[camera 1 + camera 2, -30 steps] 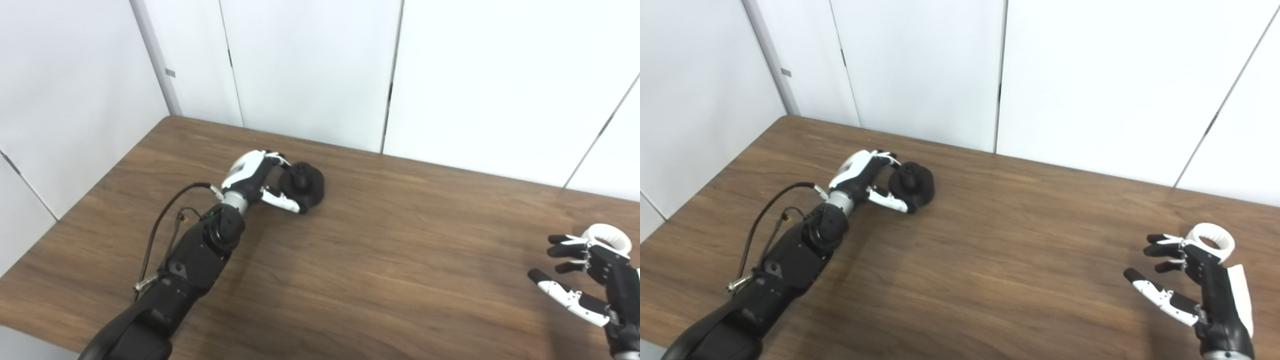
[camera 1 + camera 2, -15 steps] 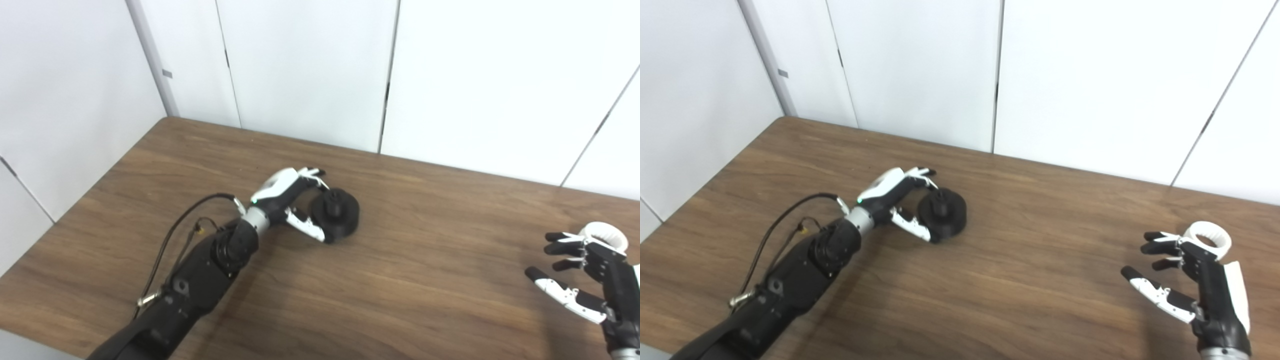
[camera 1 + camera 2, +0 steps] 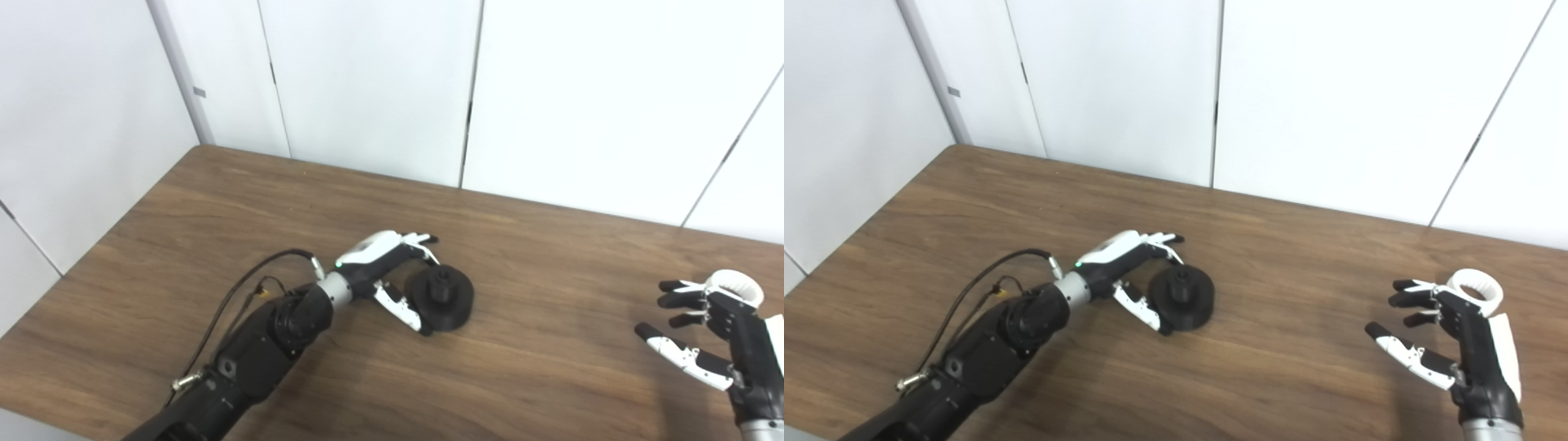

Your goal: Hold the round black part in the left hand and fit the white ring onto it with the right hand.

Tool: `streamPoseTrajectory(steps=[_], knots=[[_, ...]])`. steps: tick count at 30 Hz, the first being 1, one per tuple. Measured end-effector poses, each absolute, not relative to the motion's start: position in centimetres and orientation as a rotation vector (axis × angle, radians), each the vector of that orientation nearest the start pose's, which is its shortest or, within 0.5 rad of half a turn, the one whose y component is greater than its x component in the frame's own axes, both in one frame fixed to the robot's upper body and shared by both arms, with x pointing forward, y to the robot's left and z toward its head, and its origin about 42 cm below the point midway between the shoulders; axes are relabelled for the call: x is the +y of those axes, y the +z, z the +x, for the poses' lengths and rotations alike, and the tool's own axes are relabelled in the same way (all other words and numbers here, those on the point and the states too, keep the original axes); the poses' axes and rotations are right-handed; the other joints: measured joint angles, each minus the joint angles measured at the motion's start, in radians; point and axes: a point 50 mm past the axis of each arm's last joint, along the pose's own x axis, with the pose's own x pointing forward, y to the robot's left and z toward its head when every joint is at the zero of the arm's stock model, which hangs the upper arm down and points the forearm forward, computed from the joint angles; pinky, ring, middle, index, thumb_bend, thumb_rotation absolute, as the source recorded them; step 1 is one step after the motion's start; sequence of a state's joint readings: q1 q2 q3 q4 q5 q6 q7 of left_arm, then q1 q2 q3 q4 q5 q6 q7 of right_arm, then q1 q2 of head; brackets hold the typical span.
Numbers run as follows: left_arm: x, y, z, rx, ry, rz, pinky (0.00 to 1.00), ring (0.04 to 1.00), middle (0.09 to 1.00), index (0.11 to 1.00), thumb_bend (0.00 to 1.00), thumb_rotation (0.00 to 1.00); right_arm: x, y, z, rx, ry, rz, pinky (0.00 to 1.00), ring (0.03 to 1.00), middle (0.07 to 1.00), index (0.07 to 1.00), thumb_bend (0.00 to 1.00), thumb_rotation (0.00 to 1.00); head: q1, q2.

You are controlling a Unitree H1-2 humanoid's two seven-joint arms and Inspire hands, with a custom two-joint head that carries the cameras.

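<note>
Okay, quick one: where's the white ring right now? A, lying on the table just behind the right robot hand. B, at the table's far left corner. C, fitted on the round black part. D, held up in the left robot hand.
A: the white ring lies on the wooden table just behind the open right robot hand, far from the round black part at the left robot hand.

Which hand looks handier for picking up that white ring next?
The right hand. It hovers open right beside the white ring at the table's right end, while the left hand is far off, curled around the round black part.
</note>
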State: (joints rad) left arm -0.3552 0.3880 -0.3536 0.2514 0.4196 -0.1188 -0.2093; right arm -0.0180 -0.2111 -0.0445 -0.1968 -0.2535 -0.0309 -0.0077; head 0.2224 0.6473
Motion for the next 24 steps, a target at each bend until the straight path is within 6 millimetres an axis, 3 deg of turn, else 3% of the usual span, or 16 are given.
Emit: streamPoseTrajectory(steps=[16,24], knots=[[18.0,12.9,35.8,-0.207,-0.760,0.903,0.99,1.000,0.961,0.490,0.52,0.08,-27.6,16.5,28.6,-0.250,-0.048,-0.464,0.48,0.612,0.671,0.494,0.50,0.13,-0.025,0.009],[17.2,13.0,35.1,-0.222,-0.805,0.898,1.00,1.000,0.970,0.490,0.52,0.08,-27.2,16.6,28.8,-0.256,-0.046,-0.459,0.49,0.610,0.670,0.494,0.50,0.13,-0.115,0.017]])
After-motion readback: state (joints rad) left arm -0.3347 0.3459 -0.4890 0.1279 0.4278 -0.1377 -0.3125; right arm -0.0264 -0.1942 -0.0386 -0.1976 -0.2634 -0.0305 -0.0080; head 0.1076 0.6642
